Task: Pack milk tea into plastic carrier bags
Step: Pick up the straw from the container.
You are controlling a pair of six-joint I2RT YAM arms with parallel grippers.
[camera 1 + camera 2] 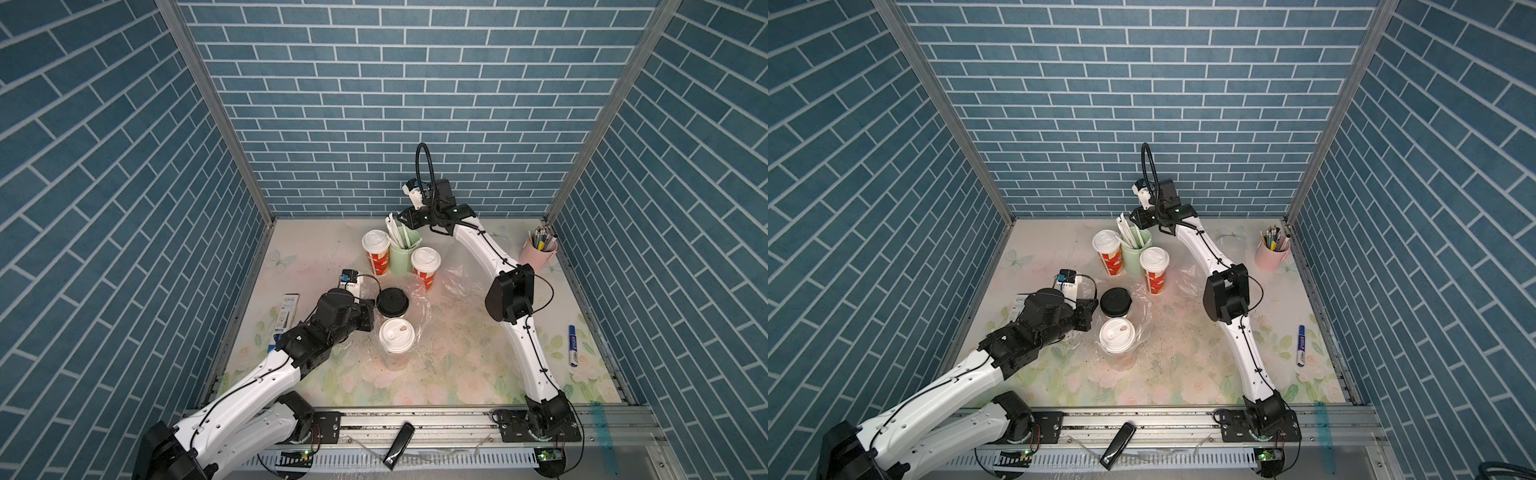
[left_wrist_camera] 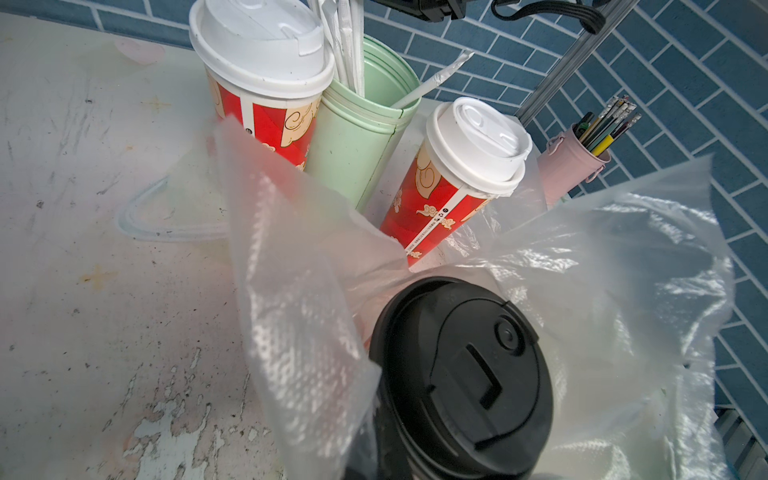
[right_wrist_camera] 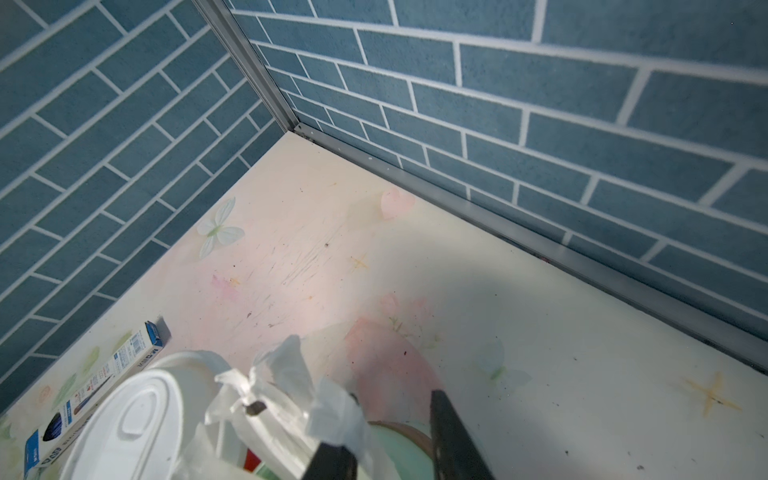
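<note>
Milk tea stood in four cups gathered around the mint-green straw holder (image 1: 404, 251). Far to the holder's left and nearer the arm bases, a pen box (image 1: 288, 311) lay flat by the wall. The left gripper (image 1: 372, 309) sat forward-left of the holder, just beside the black-lid cup (image 1: 392, 301). It was fully closed, but its fingertips were hidden in every view, so whether it pinched film could not be told. A left red cup (image 1: 376, 251) with a white lid pressed against the holder's left side. Farther forward of the holder stood the front white-lid cup (image 1: 397, 337). The clear carrier bag (image 1: 420, 309) crinkled around it and the black-lid cup. Directly above the holder hung the right gripper (image 3: 395, 399), jaws a narrow gap apart among the straw wrappers (image 3: 286, 374), gripping nothing visible. A right red cup (image 1: 425, 266) stood just forward-right of the holder. Beyond it a second bag (image 1: 459, 280) lay loose on the table. Well right of the holder were the pink pen cup (image 1: 538, 253) and, nearer the bases, a blue marker (image 1: 573, 345).
</note>
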